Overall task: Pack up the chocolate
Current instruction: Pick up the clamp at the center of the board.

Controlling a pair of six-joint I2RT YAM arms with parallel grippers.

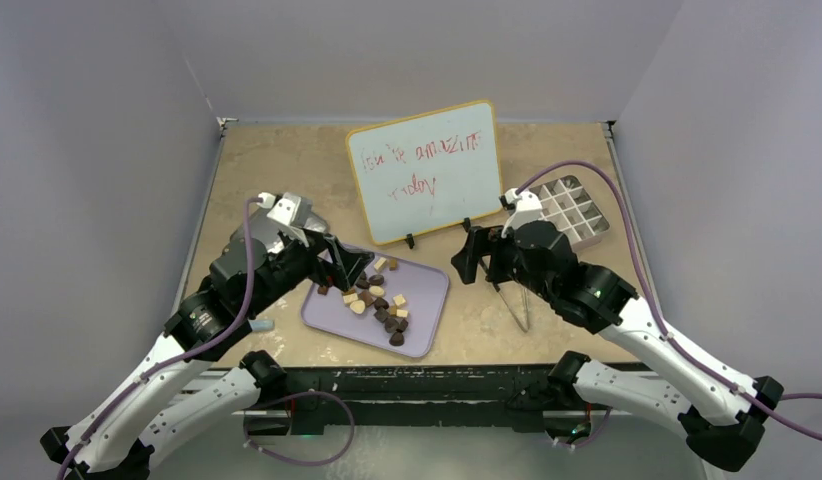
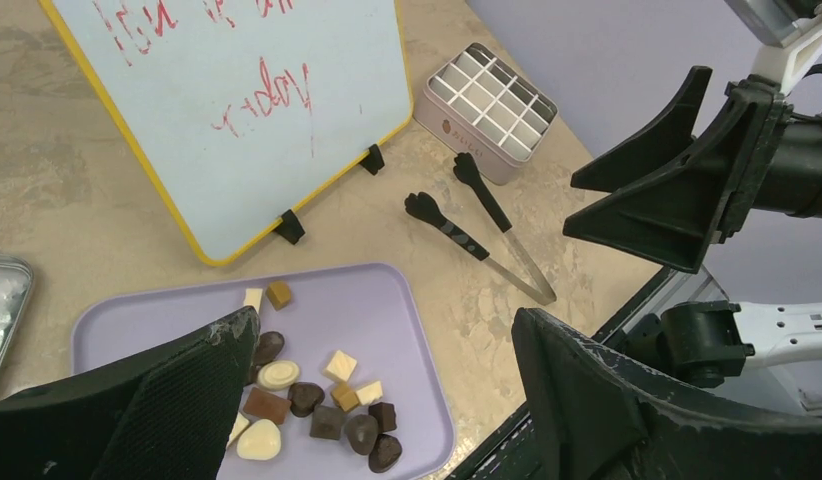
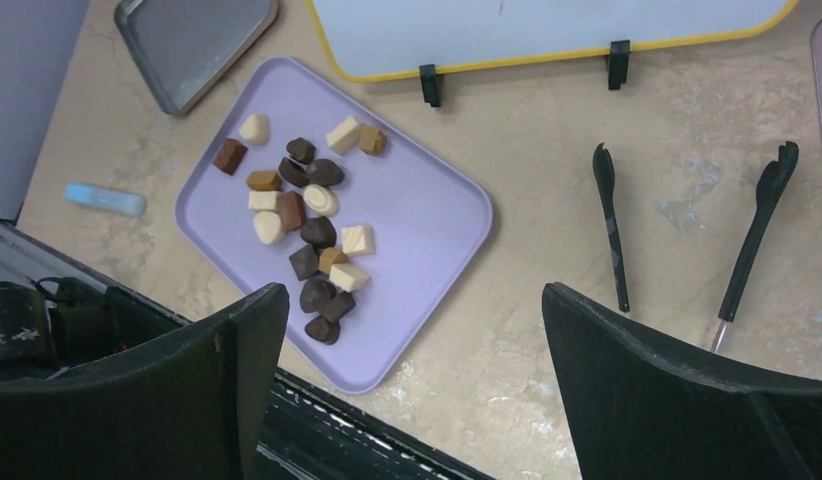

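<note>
The chocolate [image 1: 379,300] is a loose pile of dark brown, tan and cream pieces on the lavender tray [image 1: 427,290], which lies near the table's front. My left gripper [image 1: 335,264] hovers open over the tray's left end with nothing between its fingers. From the left wrist, the chocolate [image 2: 327,400] lies below the open left gripper [image 2: 387,325]. My right gripper [image 1: 472,258] hangs open and empty just right of the tray. From the right wrist, the chocolate [image 3: 307,215] sits on the tray [image 3: 427,215], up and left of the open right gripper [image 3: 415,295].
A pale gridded box [image 1: 572,212] stands at the back right. Black-tipped tongs [image 1: 517,300] lie between it and the tray. An upright whiteboard [image 1: 424,170] stands behind the tray. A grey metal lid [image 3: 192,35] and a small blue stick [image 3: 105,199] lie left of the tray.
</note>
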